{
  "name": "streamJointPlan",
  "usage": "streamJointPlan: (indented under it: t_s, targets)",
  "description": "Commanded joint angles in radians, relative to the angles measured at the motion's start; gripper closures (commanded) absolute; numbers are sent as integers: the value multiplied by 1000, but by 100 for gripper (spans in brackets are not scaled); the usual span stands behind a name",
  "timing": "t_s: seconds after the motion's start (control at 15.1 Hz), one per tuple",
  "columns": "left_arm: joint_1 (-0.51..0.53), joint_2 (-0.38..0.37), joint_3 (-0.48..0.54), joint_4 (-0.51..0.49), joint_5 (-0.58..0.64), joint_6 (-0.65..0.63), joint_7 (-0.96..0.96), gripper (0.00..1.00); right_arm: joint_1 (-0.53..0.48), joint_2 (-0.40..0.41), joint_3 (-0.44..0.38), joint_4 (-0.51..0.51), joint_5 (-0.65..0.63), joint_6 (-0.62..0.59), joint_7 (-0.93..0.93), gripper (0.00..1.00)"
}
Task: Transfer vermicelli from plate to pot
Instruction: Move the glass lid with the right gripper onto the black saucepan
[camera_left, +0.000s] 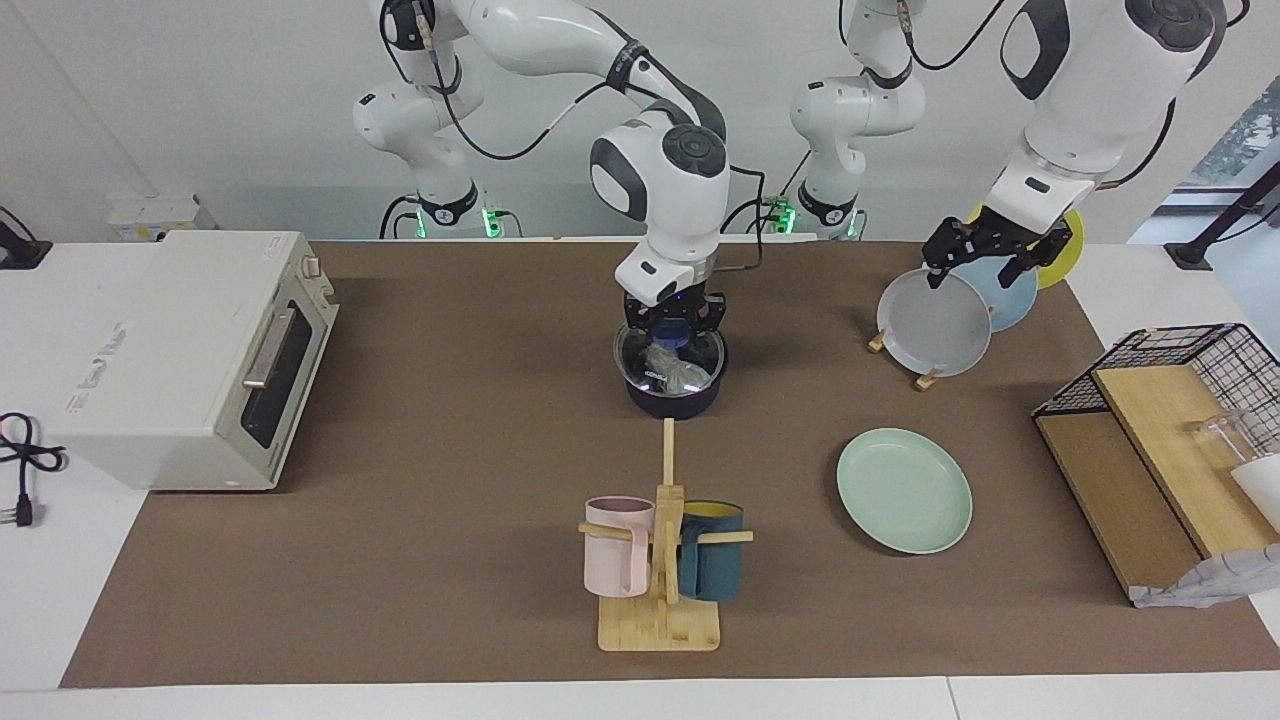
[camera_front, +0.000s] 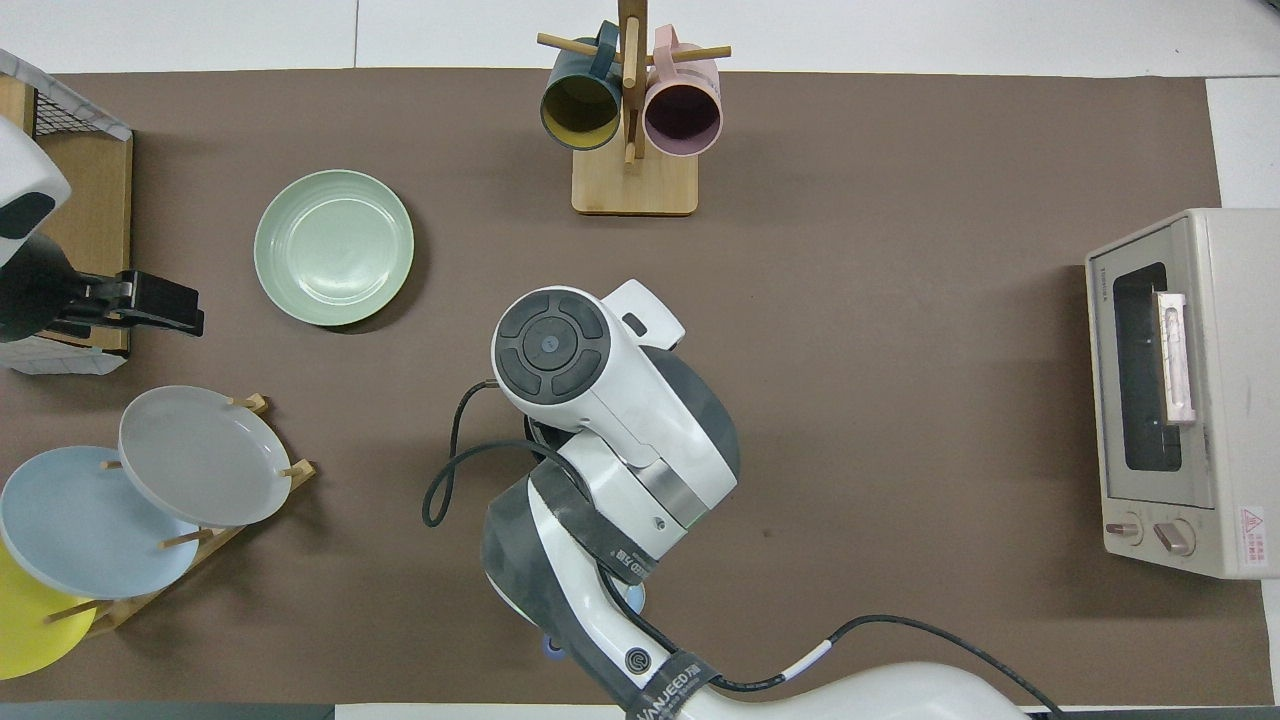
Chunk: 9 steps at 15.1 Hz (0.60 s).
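The dark navy pot (camera_left: 672, 402) stands mid-table, near the robots. A round glass lid (camera_left: 635, 365) lies on it, and the pale vermicelli (camera_left: 675, 370) shows through the glass inside the pot. My right gripper (camera_left: 672, 330) is right over the pot, shut on the lid's blue knob. In the overhead view the right arm hides the pot. The mint-green plate (camera_left: 904, 490) (camera_front: 333, 247) is bare, toward the left arm's end of the table. My left gripper (camera_left: 985, 262) (camera_front: 150, 303) waits open and empty near the plate rack.
A wooden rack holds the grey plate (camera_left: 935, 322), a light-blue plate and a yellow plate upright near the left arm's base. A mug tree (camera_left: 660, 560) with two mugs stands farther out than the pot. A toaster oven (camera_left: 190, 355) and a wire basket (camera_left: 1160, 440) stand at the table's ends.
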Motion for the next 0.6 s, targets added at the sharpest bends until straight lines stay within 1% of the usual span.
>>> streamJointPlan:
  t_s: [0.0,0.2,0.53]
  targets:
    - [-2,-16,8,-11,18,5,-12,0,-4,-2,-1,21,-1,2,11,57]
    - [-1,-16,13,-11,-26,7,-15,0,-3,-2,-1,21,5,6,23,57]
    - [-1,-16,13,-12,-25,2,-15,0,5,-2,4,18,5,-11,29,57]
